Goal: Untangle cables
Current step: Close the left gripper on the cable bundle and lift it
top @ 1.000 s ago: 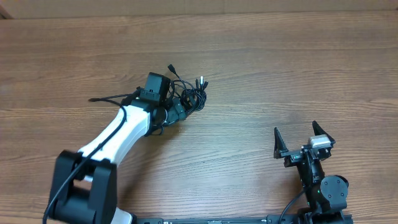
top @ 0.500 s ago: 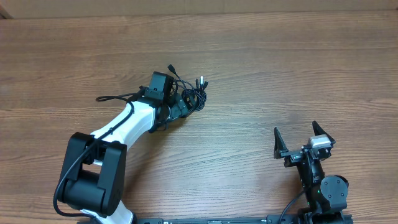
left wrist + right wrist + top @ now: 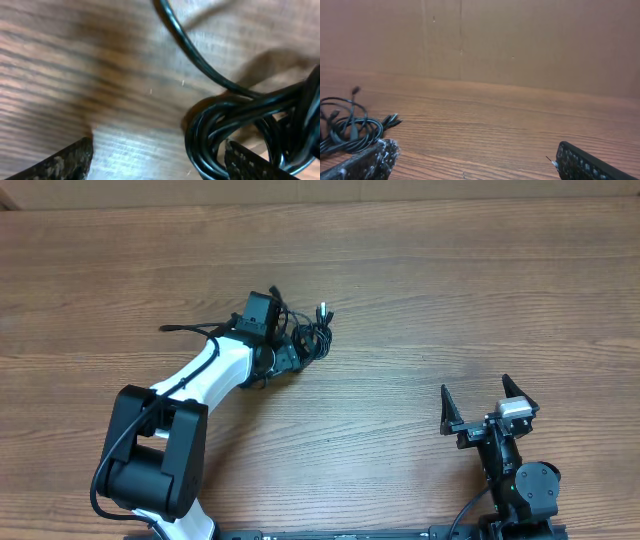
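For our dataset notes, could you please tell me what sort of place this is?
Most likely a robotics lab bench: a wood-grain table, a plain brown wall behind it, and a left arm and right arm at its near edge, with tangled cables laid out.

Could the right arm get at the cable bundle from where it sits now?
Probably yes: bare table lies between the open right gripper and the cables, whose right side is free. The left gripper sits at their left side, though.
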`<state>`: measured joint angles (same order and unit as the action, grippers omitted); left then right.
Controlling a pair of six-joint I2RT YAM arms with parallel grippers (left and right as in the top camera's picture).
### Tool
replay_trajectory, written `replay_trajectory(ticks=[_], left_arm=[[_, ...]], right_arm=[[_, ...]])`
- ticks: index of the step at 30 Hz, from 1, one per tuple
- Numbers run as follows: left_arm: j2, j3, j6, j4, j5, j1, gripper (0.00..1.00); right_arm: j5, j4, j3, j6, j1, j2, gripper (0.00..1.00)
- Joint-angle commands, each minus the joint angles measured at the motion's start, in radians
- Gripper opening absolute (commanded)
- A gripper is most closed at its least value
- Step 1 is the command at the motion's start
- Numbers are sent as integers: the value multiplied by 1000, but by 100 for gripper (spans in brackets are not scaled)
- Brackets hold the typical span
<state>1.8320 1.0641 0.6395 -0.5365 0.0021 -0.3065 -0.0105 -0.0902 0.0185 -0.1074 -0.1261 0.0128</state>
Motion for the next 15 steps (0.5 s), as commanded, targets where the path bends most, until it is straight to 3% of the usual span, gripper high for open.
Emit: replay_trajectory(ticks=[1, 4, 9, 15], left_arm=[[58, -29, -163, -68, 13, -9, 85], [58, -29, -197, -106, 12, -9, 85], [58, -29, -199, -144, -13, -9, 100], [59, -29, -198, -88, -9, -10, 100]], right_arm=[[9, 6, -10, 5, -2, -10, 100], [9, 6, -10, 6, -2, -10, 100], [9, 6, -10, 6, -2, -10, 100], [9, 5, -10, 6, -2, -10, 100]])
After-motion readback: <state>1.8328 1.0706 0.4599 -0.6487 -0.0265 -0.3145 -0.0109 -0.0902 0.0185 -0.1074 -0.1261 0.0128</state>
